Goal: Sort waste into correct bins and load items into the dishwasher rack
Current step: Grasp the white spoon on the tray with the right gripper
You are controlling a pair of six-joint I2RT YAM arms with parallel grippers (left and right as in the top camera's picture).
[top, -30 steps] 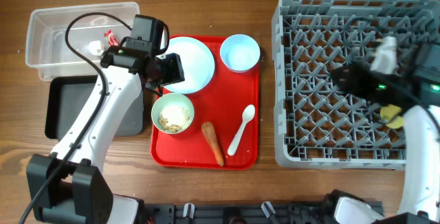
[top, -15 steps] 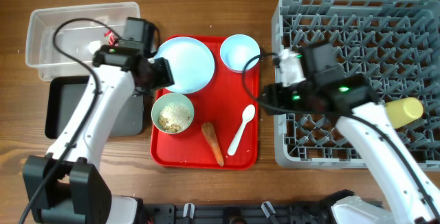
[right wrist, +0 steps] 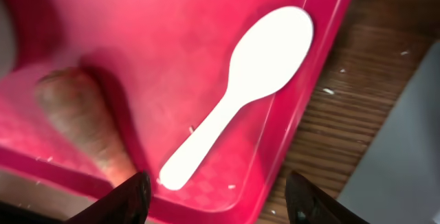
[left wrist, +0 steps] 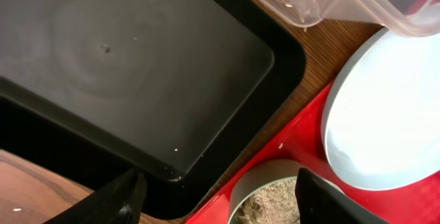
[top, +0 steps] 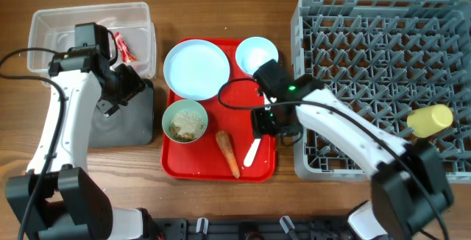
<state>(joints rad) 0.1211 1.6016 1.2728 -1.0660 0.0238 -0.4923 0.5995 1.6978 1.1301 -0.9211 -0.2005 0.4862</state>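
- Since a second ago our right gripper [right wrist: 218, 196] has swung off the rack [top: 368, 19] to the spoon [right wrist: 240, 93]; the cup [top: 430, 118] lies in the rack.
- That spoon sits flat by the red tray's [right wrist: 137, 38] right rim, with the carrot [right wrist: 82, 121] just left of it and bare tray between.
- Right jaws stand wide apart, empty.
- Our left gripper [left wrist: 216, 200], jaws apart and empty, hangs over the black tray [left wrist: 124, 52].
- We see a wood table [top: 221, 4] beneath.

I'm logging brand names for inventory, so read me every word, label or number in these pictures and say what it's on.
No readable text anywhere.
The red wrapper in the clear tub may carry print, but it is too small to tell.
The white plate, spoon, yellow cup, dishwasher rack and black tray show no markings.
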